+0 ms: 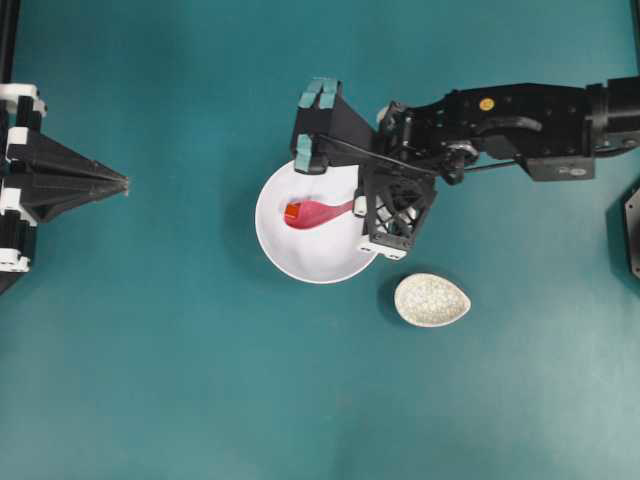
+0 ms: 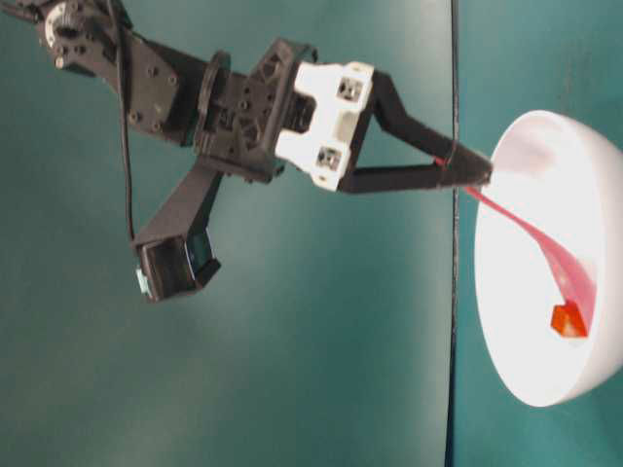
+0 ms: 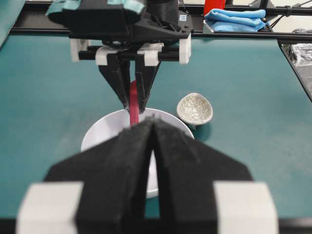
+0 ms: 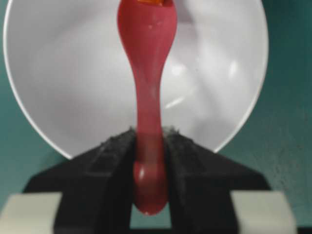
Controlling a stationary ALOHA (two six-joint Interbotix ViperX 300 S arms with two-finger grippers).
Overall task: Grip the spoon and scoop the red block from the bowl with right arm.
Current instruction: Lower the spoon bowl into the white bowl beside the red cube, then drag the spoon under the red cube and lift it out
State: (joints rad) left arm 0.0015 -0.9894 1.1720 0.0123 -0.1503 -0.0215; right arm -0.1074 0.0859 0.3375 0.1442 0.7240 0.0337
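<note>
The white bowl (image 1: 320, 262) (image 4: 63, 73) (image 2: 526, 336) sits mid-table. My right gripper (image 1: 358, 208) (image 4: 150, 135) (image 2: 469, 171) hangs over the bowl's right rim, shut on the short handle of the pink-red spoon (image 1: 322, 213) (image 4: 146, 63) (image 2: 533, 233) (image 3: 134, 105). The spoon slopes down into the bowl, its scoop near the bottom. The tiny red block (image 1: 292, 212) (image 2: 568, 319) (image 4: 151, 2) lies at the scoop's far end; whether it is inside the scoop or against it I cannot tell. My left gripper (image 1: 124, 183) (image 3: 153, 123) is shut and empty far to the left, pointing at the bowl (image 3: 100, 134).
A small oval speckled cream dish (image 1: 432, 300) (image 3: 194, 108) stands just right of and below the bowl. A blue cloth (image 3: 234, 19) lies beyond the table's far rail. A black bracket (image 1: 632, 225) sits at the right edge.
</note>
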